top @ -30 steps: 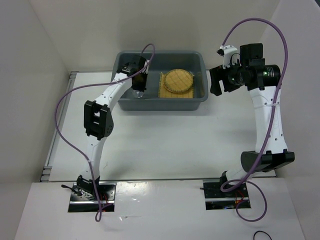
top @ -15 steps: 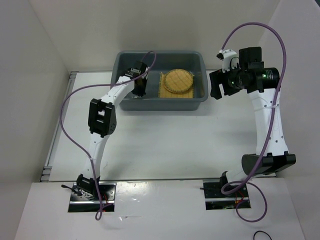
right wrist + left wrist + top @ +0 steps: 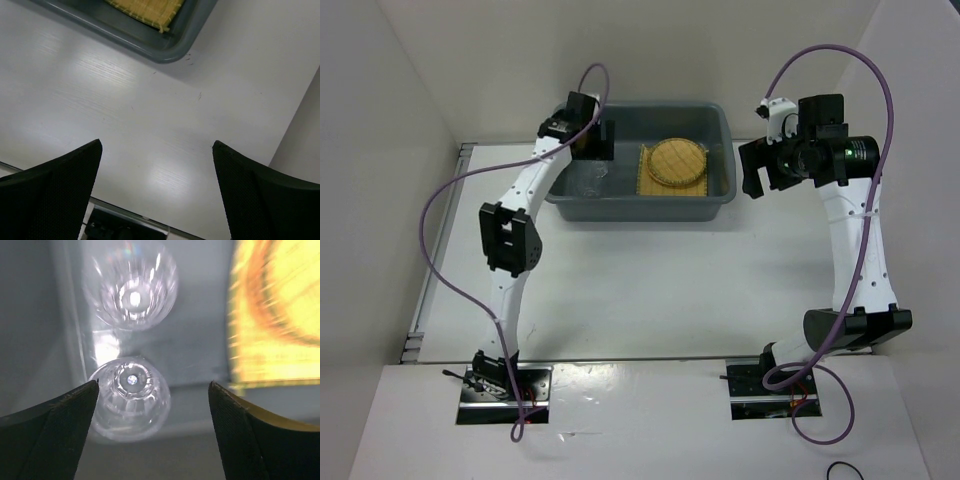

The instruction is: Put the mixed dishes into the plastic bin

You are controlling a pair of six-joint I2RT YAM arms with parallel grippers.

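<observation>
The plastic bin [image 3: 720, 190] stands at the back of the table. Inside it on the right lies a square yellow woven mat [image 3: 655, 185] with a round woven disc [image 3: 677, 160] on top. Two clear cups lie on the bin floor at the left, one [image 3: 131, 285] farther and one [image 3: 131, 397] nearer. My left gripper [image 3: 152, 383] hangs open over them, holding nothing; in the top view the left gripper [image 3: 600, 148] is above the bin's left end. My right gripper [image 3: 752, 170] is open and empty, raised beside the bin's right wall.
The right wrist view looks down on bare white table [image 3: 150, 115] with the bin's corner [image 3: 167, 50] and a strip of mat [image 3: 145, 10] at its top edge. White walls enclose the table on three sides.
My left gripper has opened, let go of a clear cup inside the bin, and lifted back toward the bin's far left corner. The right gripper has opened a little wider; its arm barely moved.
</observation>
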